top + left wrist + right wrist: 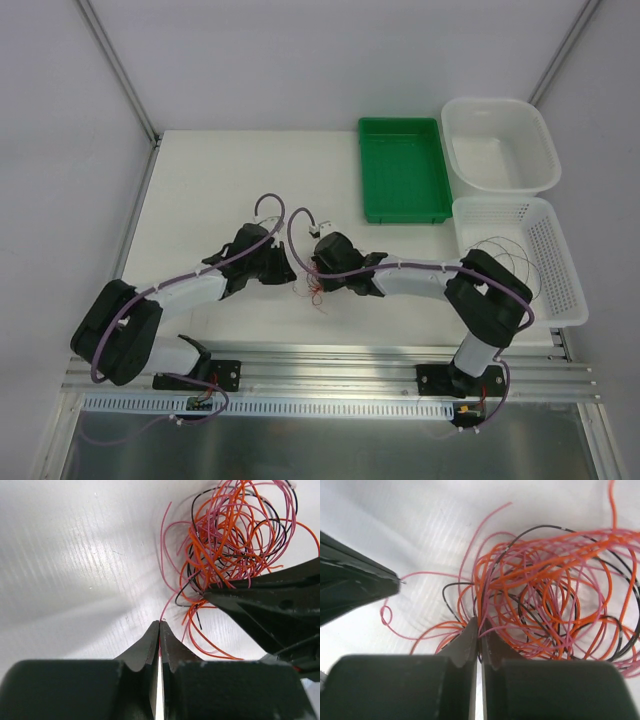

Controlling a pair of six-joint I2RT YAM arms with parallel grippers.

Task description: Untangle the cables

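Observation:
A tangle of thin orange, pink and black cables [312, 290] lies on the white table between my two grippers. In the left wrist view the tangle [235, 535] sits upper right, and my left gripper [159, 624] is shut on one pink strand. In the right wrist view my right gripper [479, 625] is shut on several strands at the near edge of the tangle [550, 590]. The left gripper's tip [395, 582] shows at the left there, holding the pink strand. In the top view the left gripper [290, 272] and the right gripper [316, 268] almost touch.
A green tray [403, 170] stands at the back centre-right. A white tub [499, 145] is to its right. A white perforated basket [520, 262] holding thin dark wire loops is at the right, beside the right arm.

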